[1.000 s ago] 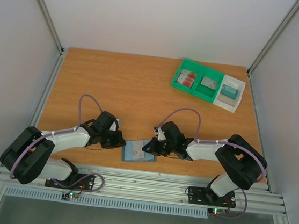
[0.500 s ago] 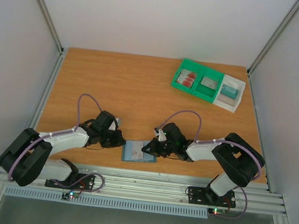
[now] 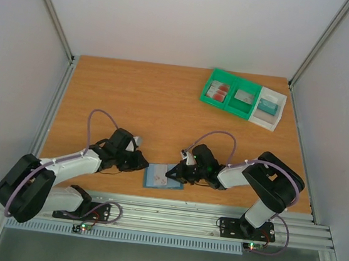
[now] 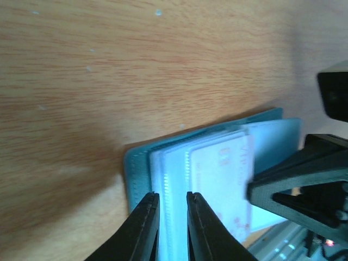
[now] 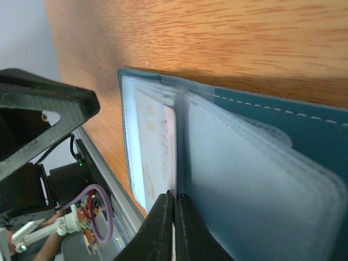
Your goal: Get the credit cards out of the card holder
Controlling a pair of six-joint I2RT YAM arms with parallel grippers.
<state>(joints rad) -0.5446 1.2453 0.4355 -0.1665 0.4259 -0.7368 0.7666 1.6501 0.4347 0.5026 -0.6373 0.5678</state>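
Note:
The blue-grey card holder (image 3: 156,177) lies open near the table's front edge, its clear sleeves fanned up. In the left wrist view, my left gripper (image 4: 172,194) stands at the card holder's (image 4: 138,163) left end, its jaws narrowly apart with a clear sleeve between them. A pale credit card (image 4: 217,179) with pinkish print sits in a sleeve beside it. In the right wrist view, my right gripper (image 5: 174,194) is pinched shut on the edge of that credit card (image 5: 157,147), beside the card holder's (image 5: 272,114) cover. From above, the left gripper (image 3: 142,163) and right gripper (image 3: 174,173) flank the card holder.
A green two-compartment tray (image 3: 228,105) at the back right holds red cards (image 3: 217,90) and a grey piece. A white tray (image 3: 280,111) with a teal piece adjoins it. The metal rail (image 3: 165,214) runs just in front of the card holder.
Both arms have shifted slightly, their elbows moving left. The grippers stay at the card holder, which has not moved.

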